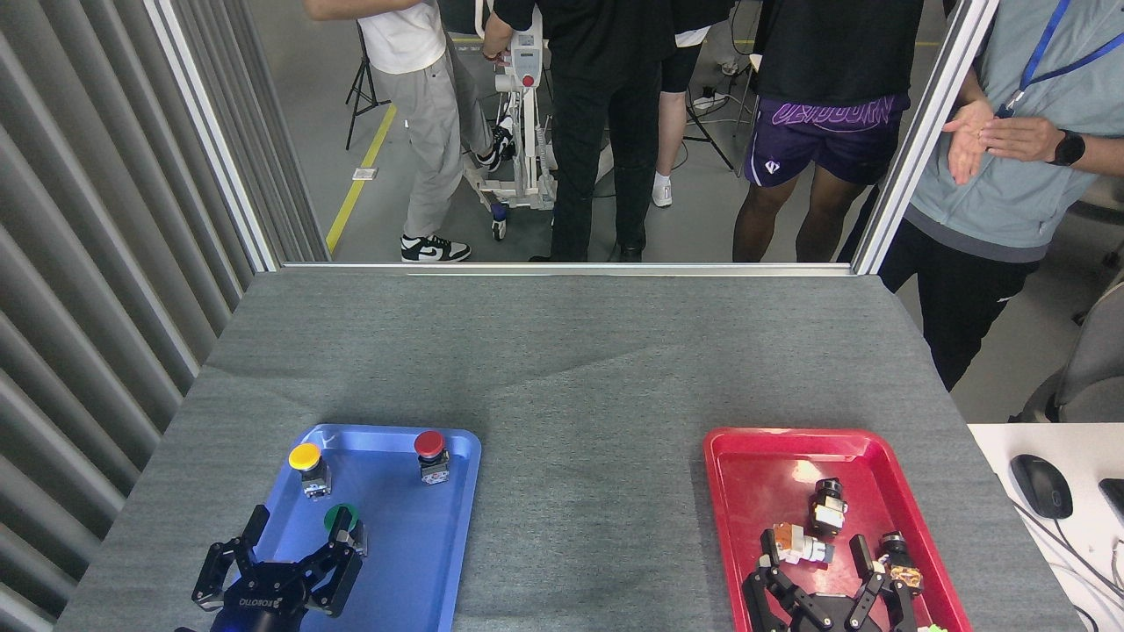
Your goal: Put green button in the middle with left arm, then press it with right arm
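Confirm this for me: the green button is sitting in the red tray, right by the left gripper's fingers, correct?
Not quite. The head view shows the green button in the blue tray, not the red tray. It is right by the left gripper fingers, as you said.

Single head view, set high at the robot's own head, facing forward and steeply down over the bench (562, 369); both claws enter at the lower frame edge, standing people fill the upper frame.
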